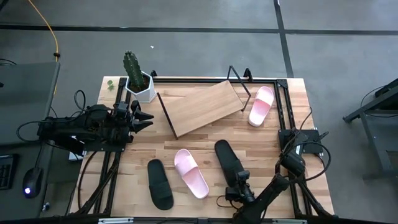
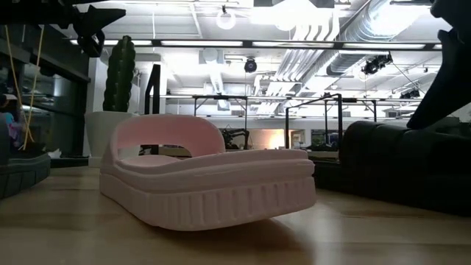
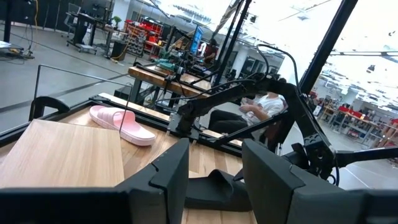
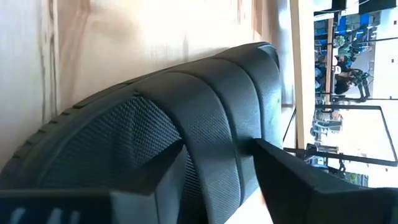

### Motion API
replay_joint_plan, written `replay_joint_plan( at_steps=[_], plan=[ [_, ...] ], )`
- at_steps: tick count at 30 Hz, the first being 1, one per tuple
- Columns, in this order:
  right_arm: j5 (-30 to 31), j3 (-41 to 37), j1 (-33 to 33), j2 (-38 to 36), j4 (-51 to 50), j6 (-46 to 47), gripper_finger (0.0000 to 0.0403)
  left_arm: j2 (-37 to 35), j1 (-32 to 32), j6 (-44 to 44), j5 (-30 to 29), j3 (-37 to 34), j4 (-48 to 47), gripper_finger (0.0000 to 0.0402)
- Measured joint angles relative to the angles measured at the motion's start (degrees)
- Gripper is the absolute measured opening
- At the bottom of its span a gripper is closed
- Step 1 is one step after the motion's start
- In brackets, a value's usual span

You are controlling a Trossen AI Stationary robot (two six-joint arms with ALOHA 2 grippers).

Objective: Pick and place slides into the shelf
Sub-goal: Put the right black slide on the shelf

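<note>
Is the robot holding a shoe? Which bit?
The right gripper has its fingers around the strap of a black slide, closing but not clearly gripping. The left gripper holds nothing.

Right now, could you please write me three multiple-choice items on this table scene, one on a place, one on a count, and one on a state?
1. Where does the pink slide farthest from the arms' base lie?
A. On the shelf board
B. On the tabletop just right of the shelf
C. In the cactus pot

2. How many slides are in the high view?
A. Two
B. Three
C. Four

3. What is the right gripper doing?
A. Straddling the strap of a black slide
B. Hovering over the cactus
C. Holding a pink slide in the air

Answers:
1 B: it rests on the tabletop beside the shelf, whose board is bare.
2 C: two pink, two black.
3 A: the right wrist view shows one finger on each side of the strap. The left gripper waits near the cactus.
</note>
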Motion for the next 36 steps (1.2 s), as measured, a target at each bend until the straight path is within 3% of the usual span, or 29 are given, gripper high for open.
replay_joint_plan(
  at_steps=[9,24,36],
  plan=[
    [-0.3,0.0,0.1,-0.1,0.0,-0.1,0.0096,0.0,0.0,0.0,0.0,0.0,0.0,0.0134],
    [-0.6,0.0,0.1,-0.1,0.1,-1.3,0.0013,0.0,0.0,0.0,0.0,0.0,0.0,0.0134],
    [1.7,0.0,-0.4,-0.6,0.1,-1.2,0.0002,0.0,0.0,0.0,0.0,0.0,0.0,0.0134]
  ],
)
